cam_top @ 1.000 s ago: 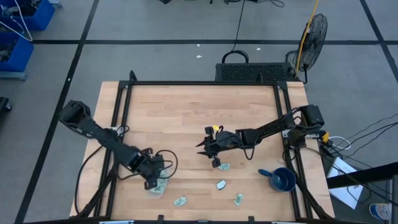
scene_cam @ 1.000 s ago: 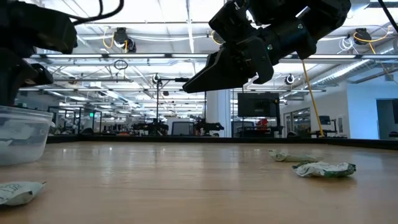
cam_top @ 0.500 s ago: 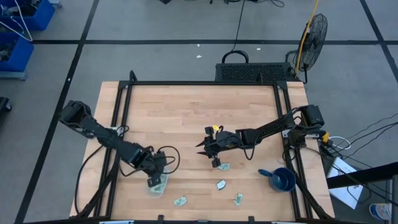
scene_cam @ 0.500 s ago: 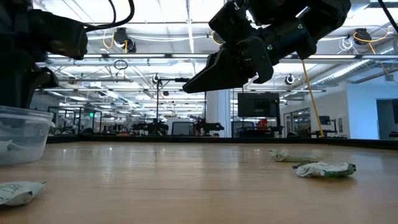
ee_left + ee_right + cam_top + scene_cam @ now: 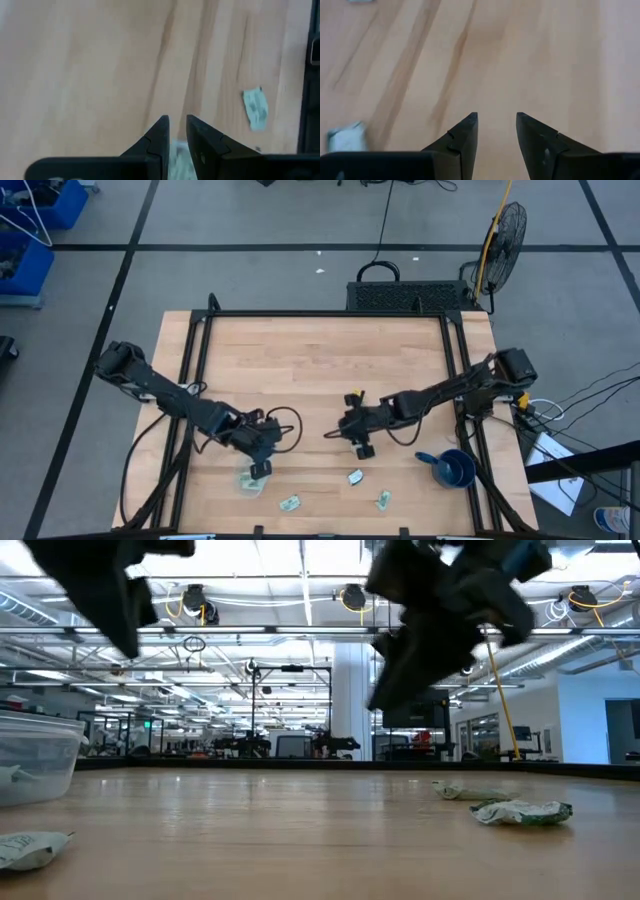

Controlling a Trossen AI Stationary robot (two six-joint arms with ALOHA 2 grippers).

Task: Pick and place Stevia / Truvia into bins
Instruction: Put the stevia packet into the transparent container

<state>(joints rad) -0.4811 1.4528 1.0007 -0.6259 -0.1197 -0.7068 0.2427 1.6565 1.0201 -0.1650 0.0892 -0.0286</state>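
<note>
Pale green and white sachets lie flat on the wooden table near its near edge: one [image 5: 355,477], one [image 5: 290,502] and one [image 5: 383,500]. The clear tub [image 5: 250,480] stands near the left front and holds some sachets; the low view shows its wall [image 5: 35,755] with a sachet [image 5: 30,848] in front of it. My left gripper [image 5: 262,462] hovers just beyond the tub's far right side, its fingers [image 5: 160,132] a narrow gap apart with nothing between them. My right gripper [image 5: 335,432] hangs open over bare table near the middle, holding nothing [image 5: 496,125].
A blue cup [image 5: 455,468] stands near the table's right front corner. Two crumpled sachets [image 5: 520,810] show at the right in the low view. A black frame [image 5: 320,315] runs around the table. Bare wood covers the far half.
My left gripper has moved away from above the tub, toward the table's right and far side. My right gripper has shifted toward the near and right edges and tipped more steeply downward. The sachets and the tub have stayed in place.
</note>
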